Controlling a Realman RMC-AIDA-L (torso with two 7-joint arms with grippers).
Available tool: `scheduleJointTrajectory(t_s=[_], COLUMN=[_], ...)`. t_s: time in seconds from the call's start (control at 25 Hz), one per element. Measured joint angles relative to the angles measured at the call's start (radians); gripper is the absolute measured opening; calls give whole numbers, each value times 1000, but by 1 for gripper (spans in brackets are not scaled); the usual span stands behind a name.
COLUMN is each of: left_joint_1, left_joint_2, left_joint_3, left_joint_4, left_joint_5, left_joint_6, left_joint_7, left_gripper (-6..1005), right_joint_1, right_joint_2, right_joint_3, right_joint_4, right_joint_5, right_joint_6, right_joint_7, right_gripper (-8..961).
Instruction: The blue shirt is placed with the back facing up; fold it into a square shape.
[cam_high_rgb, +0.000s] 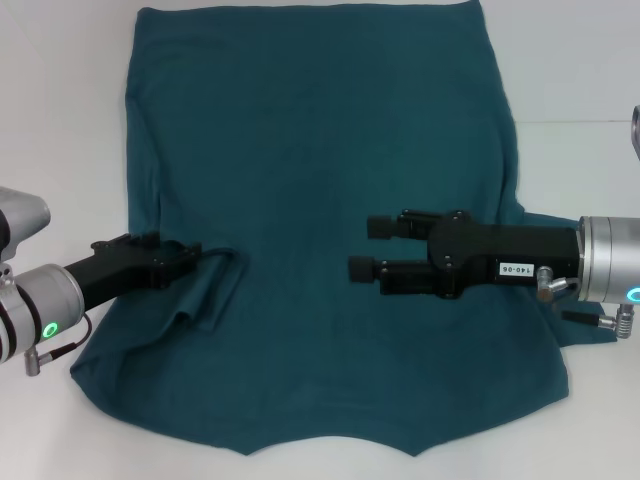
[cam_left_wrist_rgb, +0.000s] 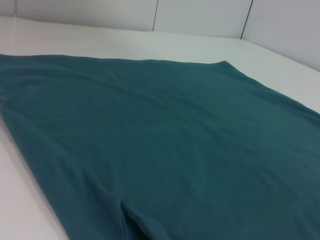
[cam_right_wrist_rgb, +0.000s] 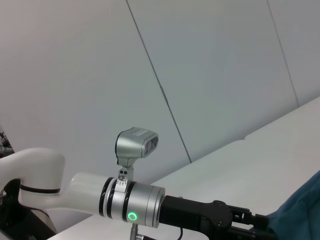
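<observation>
- A blue shirt (cam_high_rgb: 320, 200) lies spread on a white surface (cam_high_rgb: 60, 100), filling most of the head view from the top edge to the bottom. The plain side faces up; no lettering shows.
- The cloth looks thin, soft and limp. It lies mostly flat, with a few shallow creases. I judge it light, and likely to sag and drag rather than hold any shape when lifted.
- At the left middle of the frame, the left claw (cam_high_rgb: 190, 262) sits on the shirt's left edge. The fabric there is bunched into a raised fold beside its tip, but it is open, not closed on that fold.
- At the right middle, the right claw (cam_high_rgb: 368, 248) reaches in over the shirt's centre. Its two fingers stand apart, one above the other in the picture, with nothing between them.
- Good places to take hold, to my eye: edges, sleeve folds or hem corners, where a pinch gathers cloth. Flat middle fabric gives the fingers little to catch.
- The left wrist view shows only shirt and surface.
</observation>
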Motion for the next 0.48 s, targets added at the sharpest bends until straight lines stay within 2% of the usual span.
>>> scheduleJointTrajectory(t_s=[0.48], left_joint_1=[4], left_joint_2=[1], left_joint_3=[-8], left_joint_4=[4], left_joint_5=[-1], left_joint_6=[-46], left_joint_7=[-1], left_gripper=[691], right_joint_1=[-2], right_joint_2=[0], right_joint_3=[0], right_joint_4=[3], right_joint_5=[0], right_joint_6=[0], right_joint_7=[0], right_gripper=[854])
